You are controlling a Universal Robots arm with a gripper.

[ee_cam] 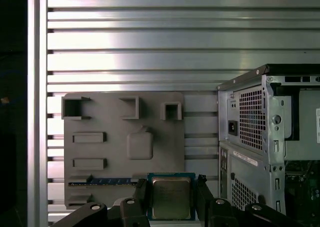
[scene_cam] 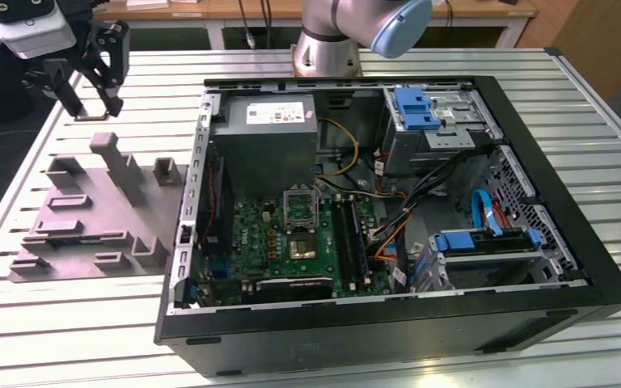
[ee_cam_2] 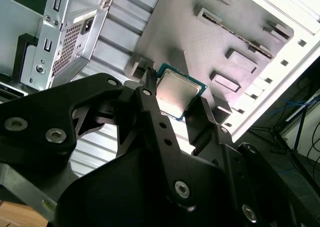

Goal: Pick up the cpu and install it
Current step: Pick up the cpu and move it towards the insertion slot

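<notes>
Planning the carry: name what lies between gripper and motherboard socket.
In the exterior view: the tray's upright blocks, then the case wall. Both wrist views show the gripper holding the cpu.

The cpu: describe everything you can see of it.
The cpu is a small, thin, square chip with a pale silvery metal lid on a green board rim. In both wrist views it is clamped by two opposite edges between the jaws of the gripper, lid facing the cameras. It is held clear of the grey tray, which lies beside the computer case. Nothing else appears to touch it.
</notes>
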